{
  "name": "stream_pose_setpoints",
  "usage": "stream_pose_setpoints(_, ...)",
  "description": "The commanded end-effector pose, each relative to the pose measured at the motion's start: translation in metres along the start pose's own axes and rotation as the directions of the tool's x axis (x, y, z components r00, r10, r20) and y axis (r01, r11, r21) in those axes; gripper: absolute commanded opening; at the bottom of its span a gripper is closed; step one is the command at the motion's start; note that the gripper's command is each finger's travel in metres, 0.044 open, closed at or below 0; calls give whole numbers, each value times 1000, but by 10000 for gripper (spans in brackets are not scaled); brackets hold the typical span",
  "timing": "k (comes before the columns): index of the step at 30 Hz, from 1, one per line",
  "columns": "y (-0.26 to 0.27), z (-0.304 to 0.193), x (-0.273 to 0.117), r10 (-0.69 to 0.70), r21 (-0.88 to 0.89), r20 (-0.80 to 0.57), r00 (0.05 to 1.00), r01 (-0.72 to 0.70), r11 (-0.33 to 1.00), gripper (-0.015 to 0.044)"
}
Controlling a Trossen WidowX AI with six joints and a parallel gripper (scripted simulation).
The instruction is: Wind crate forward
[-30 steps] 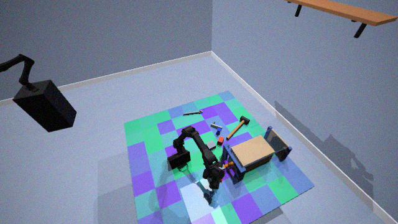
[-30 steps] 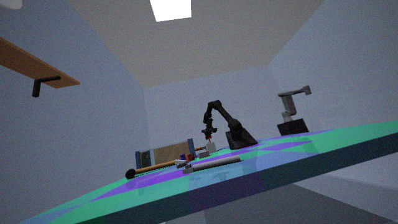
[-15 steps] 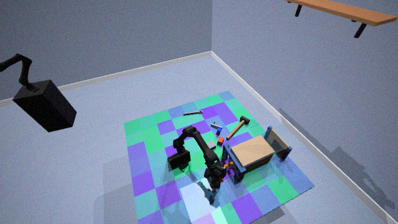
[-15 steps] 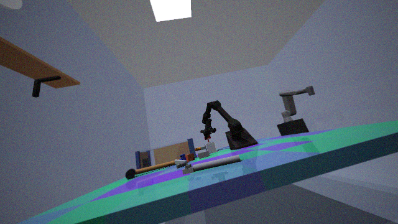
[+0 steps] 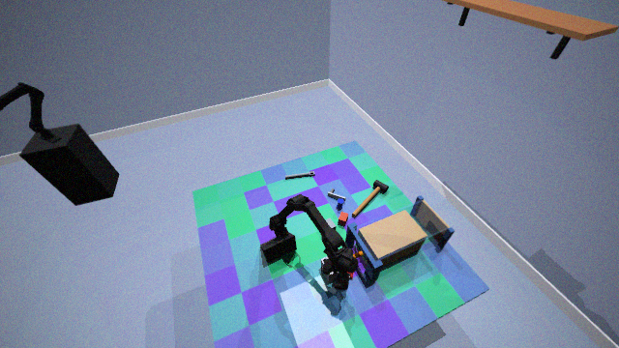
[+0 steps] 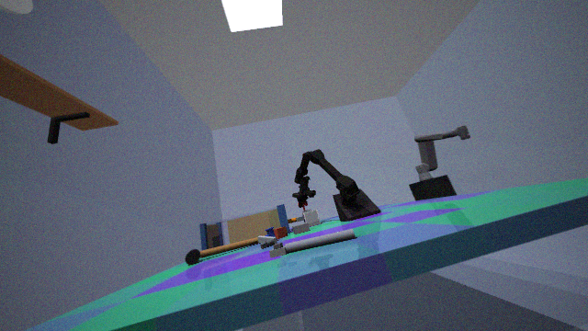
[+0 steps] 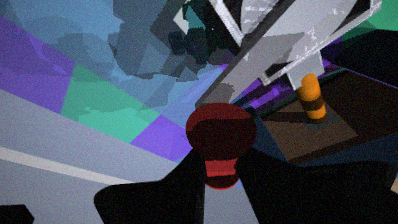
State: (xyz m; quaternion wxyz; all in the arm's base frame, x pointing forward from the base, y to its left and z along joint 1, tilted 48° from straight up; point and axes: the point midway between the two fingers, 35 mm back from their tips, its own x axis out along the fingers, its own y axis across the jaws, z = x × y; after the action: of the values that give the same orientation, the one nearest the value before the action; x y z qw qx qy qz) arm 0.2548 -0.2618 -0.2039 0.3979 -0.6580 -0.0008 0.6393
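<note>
- While its black fingers stand partly apart, the gripper point(image 5: 344, 275) point(image 6: 302, 202) point(image 7: 215, 142) is clamped on a red knob point(image 6: 303, 207) point(image 7: 221, 131), which sticks out past the fingertips.
- Just below the gripper stands the pale grey winch point(image 6: 310, 217) point(image 7: 272, 55); whether a key sits in its top hole, I cannot tell.
- Near the gripper, on the rack side, an orange banded piece point(image 5: 358, 254) point(image 6: 293, 220) point(image 7: 311, 92) spans between winch and rack.
- Farther that way comes the rack's blue frame point(image 5: 352, 234) point(image 6: 282, 218), nearer to the gripper than the crate.
- Behind that frame the tan-topped crate point(image 5: 393, 234) point(image 6: 253, 225) looks flat; I cannot tell whether its front touches the steel.
- Off to the gripper's side, well apart from it, lie a grey block point(image 5: 331, 223) point(image 6: 300, 228), a red block point(image 5: 342, 218) point(image 6: 280, 233) and a blue piece point(image 5: 340, 204) point(image 6: 270, 232).
- Farther out are a mallet point(image 5: 368, 200) point(image 6: 230, 247) and a long grey tool point(image 5: 300, 175) point(image 6: 322, 240).
</note>
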Motion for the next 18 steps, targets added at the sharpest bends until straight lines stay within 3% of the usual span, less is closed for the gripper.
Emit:
stream_pose_setpoints(1,-15,-6,5,-26,-8,-2,1000,26,1000,0)
stream_pose_setpoints(18,-33,-14,9,-28,-9,-2,1000,28,1000,0)
